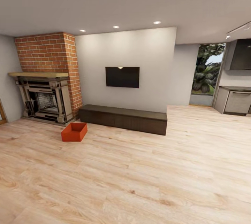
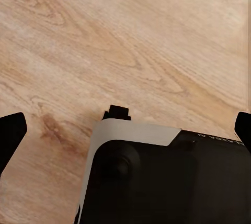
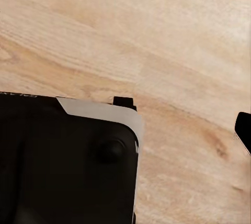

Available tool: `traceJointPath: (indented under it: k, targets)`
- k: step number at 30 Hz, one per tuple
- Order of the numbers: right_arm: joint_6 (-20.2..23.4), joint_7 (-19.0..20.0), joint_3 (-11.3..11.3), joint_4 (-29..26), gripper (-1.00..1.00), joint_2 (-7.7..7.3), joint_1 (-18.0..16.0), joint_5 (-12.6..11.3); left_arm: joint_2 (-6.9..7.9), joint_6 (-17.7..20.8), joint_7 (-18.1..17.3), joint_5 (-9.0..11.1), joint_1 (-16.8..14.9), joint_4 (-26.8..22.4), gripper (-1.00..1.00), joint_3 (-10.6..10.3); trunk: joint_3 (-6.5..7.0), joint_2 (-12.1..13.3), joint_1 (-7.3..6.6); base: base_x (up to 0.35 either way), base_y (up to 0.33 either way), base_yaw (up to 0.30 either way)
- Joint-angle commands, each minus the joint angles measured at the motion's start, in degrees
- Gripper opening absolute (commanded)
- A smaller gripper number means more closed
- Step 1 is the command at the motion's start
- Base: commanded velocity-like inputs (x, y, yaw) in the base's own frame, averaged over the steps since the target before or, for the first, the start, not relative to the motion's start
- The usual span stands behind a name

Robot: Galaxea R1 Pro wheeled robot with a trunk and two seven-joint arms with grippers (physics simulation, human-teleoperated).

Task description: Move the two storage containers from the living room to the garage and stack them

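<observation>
**Storage container waits on the planks by the fireplace**

Storage container (image 1: 74,132), red-orange and open-topped, sits on the living room floor (image 1: 139,175), just in front of the brick fireplace (image 1: 45,98) and near the left end of the dark TV bench (image 1: 123,118). Its thin walls look stiff and light, probably slick; opposite rims seem the best hold. Its long axis appears to run toward the fireplace, though foreshortening makes that uncertain. Left jaws stand apart over bare planks; the right jaws' state I cannot tell.

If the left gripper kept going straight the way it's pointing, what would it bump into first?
Most likely the wood floor. The left gripper points down at the light planks, with its finger tips at the picture's edges. The robot's own black-and-white base sits close below, though depth is hard to judge.
</observation>
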Motion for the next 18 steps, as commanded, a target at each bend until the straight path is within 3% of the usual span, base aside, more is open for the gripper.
traceJointPath:
  k: [1,7,18]
  targets:
    - [-0.3,0.1,0.4,0.1,1.0,0.0,-0.1,0.1,-0.01,0.0,0.1,0.3,0.0,0.0,1.0,0.3,-0.09,-0.1,0.04,0.323,0.0,0.0]
    - [-0.6,0.4,0.5,0.1,1.0,0.0,-0.1,0.1,-0.01,-0.1,0.1,0.3,0.0,0.0,1.0,0.3,-0.09,-0.1,0.04,0.323,0.0,0.05]
    - [-0.4,0.7,0.4,0.1,1.0,-0.05,-0.1,0.0,-0.01,-0.1,0.1,0.3,0.0,0.0,1.0,0.3,-0.09,-0.1,0.04,0.323,0.0,0.252]
